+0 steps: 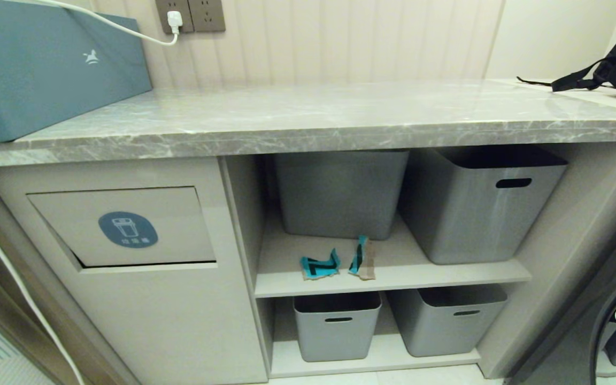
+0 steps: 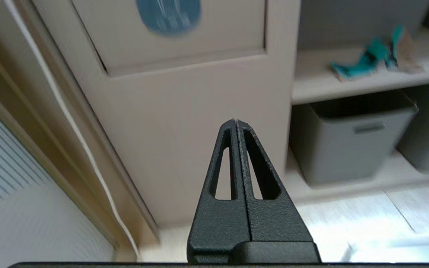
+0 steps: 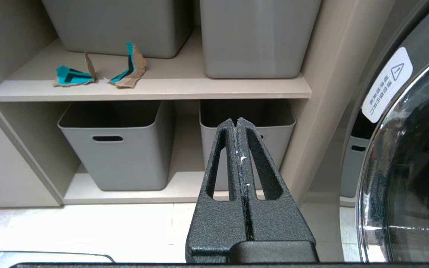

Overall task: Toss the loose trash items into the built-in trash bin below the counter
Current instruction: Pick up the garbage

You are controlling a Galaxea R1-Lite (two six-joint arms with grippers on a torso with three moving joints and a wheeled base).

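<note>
The left gripper [image 2: 235, 123] has its black fingers pressed together on nothing, and hangs low in front of the beige cabinet, pointing at the panel below the built-in trash bin's flap [image 2: 169, 33] with its blue sticker. The right gripper [image 3: 238, 121], pinched nearly closed on something thin and shiny, is held low and aimed at the lower grey tubs [image 3: 116, 145], beside the washing machine door [image 3: 408, 163]. Neither arm shows in the head view. Two torn cardboard scraps [image 1: 320, 266] [image 1: 362, 258] with teal-and-black print lie just beside each other near the front of the upper shelf [image 1: 393, 278], right of the bin flap [image 1: 121, 227] and under the grey marble counter [image 1: 308, 115].
</note>
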